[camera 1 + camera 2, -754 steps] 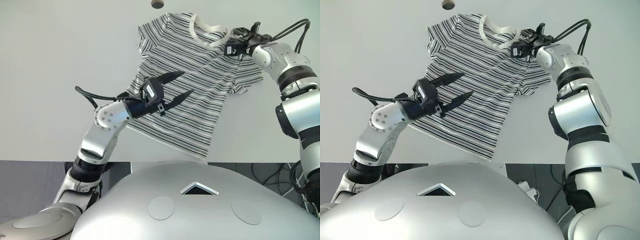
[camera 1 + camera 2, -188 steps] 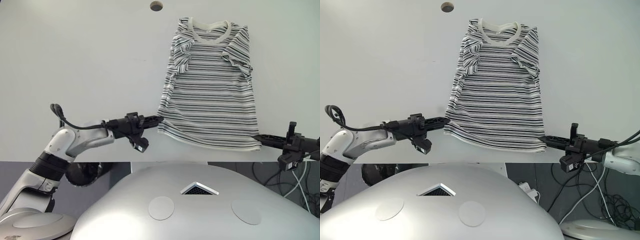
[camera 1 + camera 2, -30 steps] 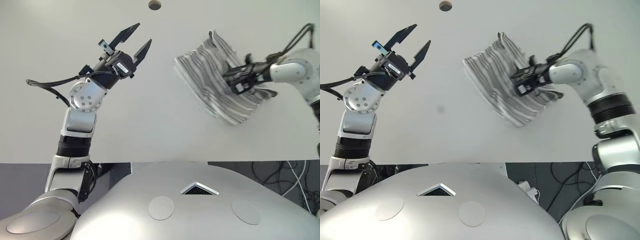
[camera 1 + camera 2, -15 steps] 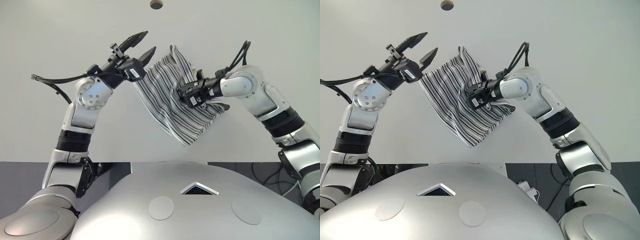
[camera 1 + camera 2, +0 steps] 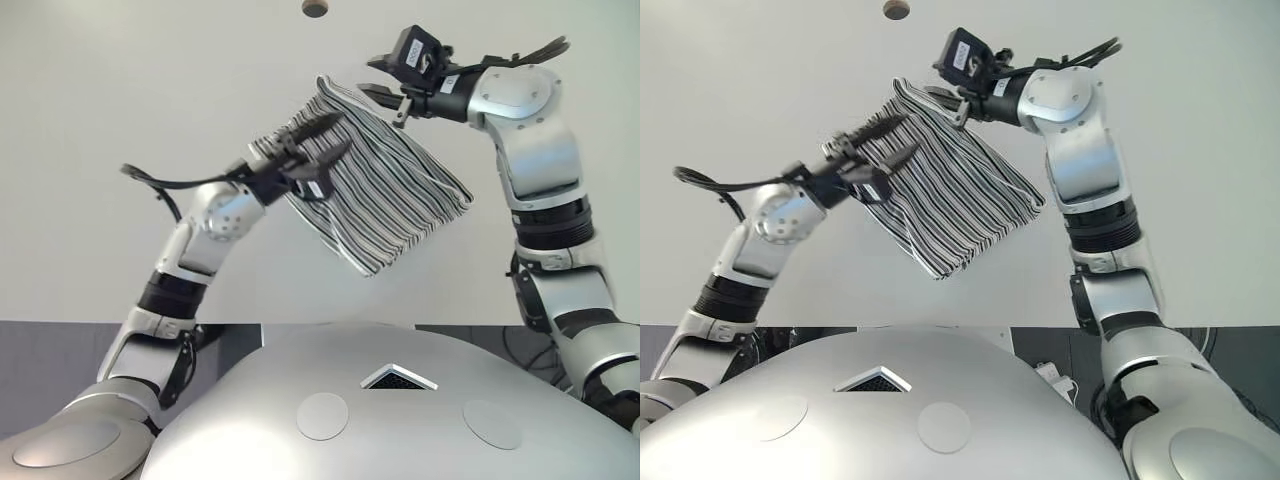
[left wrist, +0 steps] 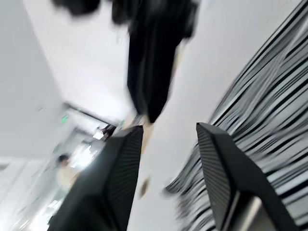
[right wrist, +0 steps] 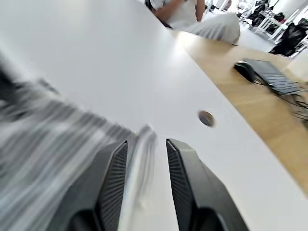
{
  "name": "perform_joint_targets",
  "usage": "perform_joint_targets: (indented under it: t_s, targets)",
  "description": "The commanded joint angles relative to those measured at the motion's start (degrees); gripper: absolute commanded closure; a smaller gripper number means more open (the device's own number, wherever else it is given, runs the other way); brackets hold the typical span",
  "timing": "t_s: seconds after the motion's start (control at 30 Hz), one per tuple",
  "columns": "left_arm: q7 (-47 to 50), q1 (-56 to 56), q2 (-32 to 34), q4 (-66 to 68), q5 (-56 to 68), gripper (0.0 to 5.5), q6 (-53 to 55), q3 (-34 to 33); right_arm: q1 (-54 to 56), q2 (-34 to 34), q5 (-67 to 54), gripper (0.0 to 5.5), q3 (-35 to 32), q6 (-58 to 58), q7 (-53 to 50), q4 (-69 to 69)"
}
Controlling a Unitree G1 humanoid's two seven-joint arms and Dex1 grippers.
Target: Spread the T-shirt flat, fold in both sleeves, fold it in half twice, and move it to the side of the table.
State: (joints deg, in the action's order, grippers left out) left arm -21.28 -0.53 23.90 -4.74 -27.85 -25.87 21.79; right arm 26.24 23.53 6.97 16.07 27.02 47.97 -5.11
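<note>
The striped T-shirt (image 5: 385,195) lies folded into a small, roughly square bundle on the white table (image 5: 120,180), turned at an angle. My left gripper (image 5: 340,132) hovers open over the bundle's far-left part, and the stripes (image 6: 269,120) run beside one of its fingers (image 6: 219,183). At the far corner my right gripper (image 5: 382,82) is open, with the blurred cloth edge (image 7: 57,144) lying beneath its fingers (image 7: 185,183). Neither gripper holds the cloth.
A round hole (image 5: 315,9) is set in the table beyond the shirt. The table's front edge (image 5: 100,322) runs just before my torso. Past the far edge stands a wooden desk (image 7: 250,110) with a mouse and a keyboard. Bare tabletop lies to the left.
Within the last second my right gripper carried the bundled shirt leftward, let go and rose to its far corner. My left gripper moved a short way in over the shirt's far-left part.
</note>
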Motion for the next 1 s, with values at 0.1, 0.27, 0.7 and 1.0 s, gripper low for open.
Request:
perform_joint_targets:
  t_s: [0.1,0.27,0.7,1.0]
  targets:
    - [-5.46,4.74,5.44,2.33,-2.25,3.46,-2.12,5.99,-6.06,6.68,0.13,3.99,2.25,-6.99,3.17,-1.73]
    - [-16.33,10.33,10.98,-7.67,10.47,3.46,2.39,6.30,-9.16,13.32,0.42,3.99,3.54,-14.13,7.71,1.05]
    - [-16.47,6.65,22.84,3.07,-2.23,3.46,-2.02,3.92,-7.14,13.15,10.40,3.99,11.82,-32.34,4.67,11.46]
    - [-6.89,0.60,25.90,14.70,-11.36,3.46,-5.36,3.81,-13.34,18.23,6.41,3.99,8.23,-33.80,6.36,8.49]
